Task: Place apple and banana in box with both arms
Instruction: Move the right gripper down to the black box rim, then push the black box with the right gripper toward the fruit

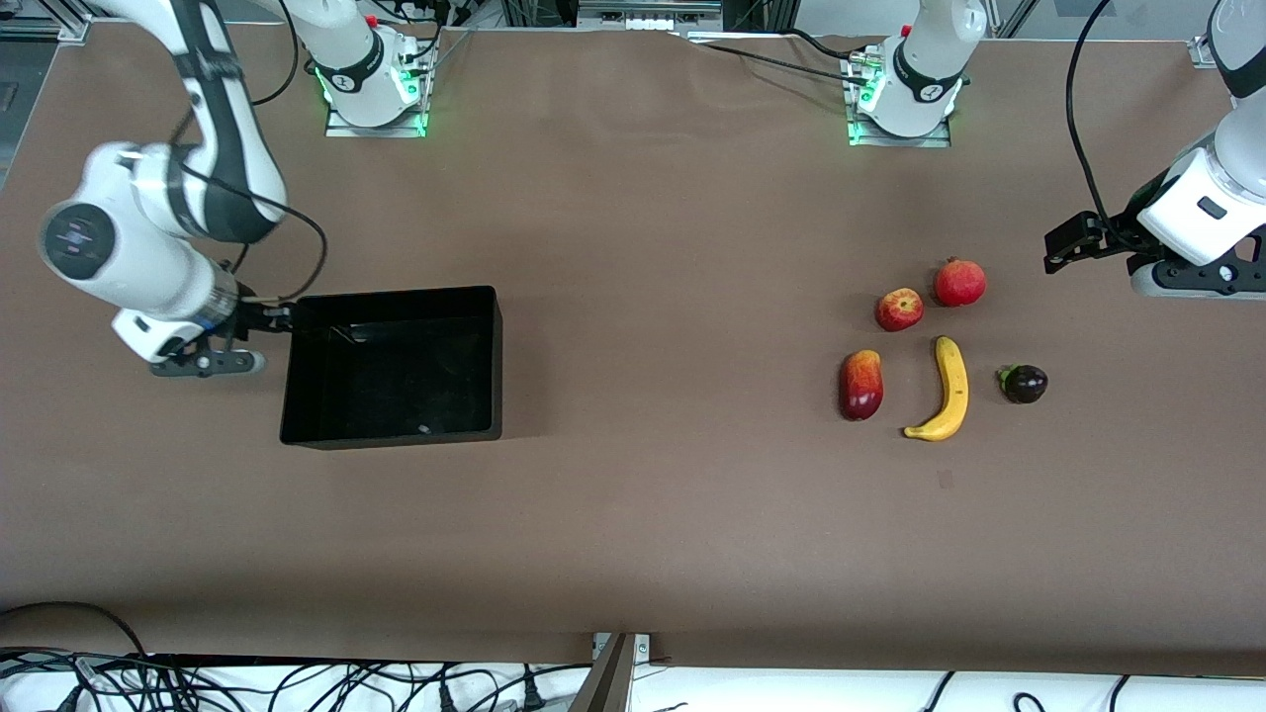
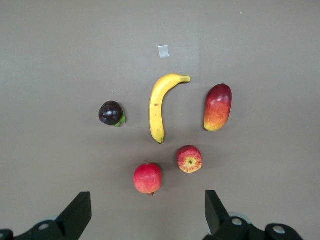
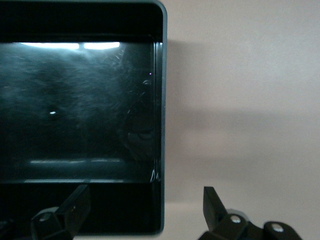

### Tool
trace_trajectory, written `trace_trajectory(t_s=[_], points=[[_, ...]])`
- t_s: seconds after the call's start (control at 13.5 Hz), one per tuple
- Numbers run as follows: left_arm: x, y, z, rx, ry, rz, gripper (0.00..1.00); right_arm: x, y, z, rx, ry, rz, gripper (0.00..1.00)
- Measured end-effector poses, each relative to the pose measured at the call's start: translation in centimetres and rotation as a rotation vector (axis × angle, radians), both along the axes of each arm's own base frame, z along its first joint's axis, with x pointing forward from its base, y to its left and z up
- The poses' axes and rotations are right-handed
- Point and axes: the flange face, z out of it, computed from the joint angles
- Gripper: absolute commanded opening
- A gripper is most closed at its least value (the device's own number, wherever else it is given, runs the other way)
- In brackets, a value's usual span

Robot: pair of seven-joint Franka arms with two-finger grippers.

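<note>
Front view: two white robot arms work a brown tabletop (image 1: 633,514). At the frame's left the right gripper (image 1: 259,318) hangs at the edge of the black box (image 1: 492,361), fingers apart and holding nothing. At the far right edge the left gripper (image 1: 1073,242) hangs over bare tabletop, fingers likewise apart. Five fruits sit in a cluster right of center: the apple (image 1: 899,310) touching nothing, a plain red round fruit (image 1: 959,283) just beside it, the banana (image 1: 947,390) lower in the frame, a red-and-yellow oval fruit (image 1: 860,385) and a dark purple fruit (image 1: 1025,384) flanking the banana.

Left wrist view: spread fingers (image 2: 77,215) frame the bottom of the picture; the banana (image 2: 160,105) lies mid-frame, the apple (image 2: 189,159) below it, a pale square mark (image 2: 163,51) near the top.

Right wrist view: spread fingers (image 3: 75,205) at the bottom edge, one over the box (image 3: 161,125), whose glossy inside fills the frame's left half.
</note>
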Motion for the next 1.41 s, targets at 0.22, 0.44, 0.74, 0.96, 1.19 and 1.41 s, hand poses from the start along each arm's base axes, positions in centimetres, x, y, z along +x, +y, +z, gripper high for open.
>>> trace_trajectory(t_s=[0.22,0.44,0.74,0.96,1.19,1.41], points=[[0.0,0.0,0.0,0.0,0.0,-0.001,1.0,0.2,-0.1,-3.9,0.001,0.012,-0.031,0.94],[0.0,-0.1,0.0,0.0,0.0,-0.002,1.0,0.3,-0.1,-6.2,0.027,0.014,-0.055,0.82],[0.0,-0.2,0.0,0.0,0.0,-0.005,1.0,0.7,-0.2,-6.8,0.064,0.008,-0.033,0.19],[0.0,-0.3,0.0,0.0,0.0,-0.005,1.0,0.9,-0.1,-6.6,0.064,0.0,-0.03,0.0],[0.0,-0.3,0.0,0.0,0.0,-0.005,1.0,1.4,0.9,-6.1,0.078,-0.015,-0.031,0.0],[0.0,-0.3,0.0,0.0,0.0,-0.006,1.0,3.0,6.1,-3.8,0.102,-0.027,-0.054,0.0]])
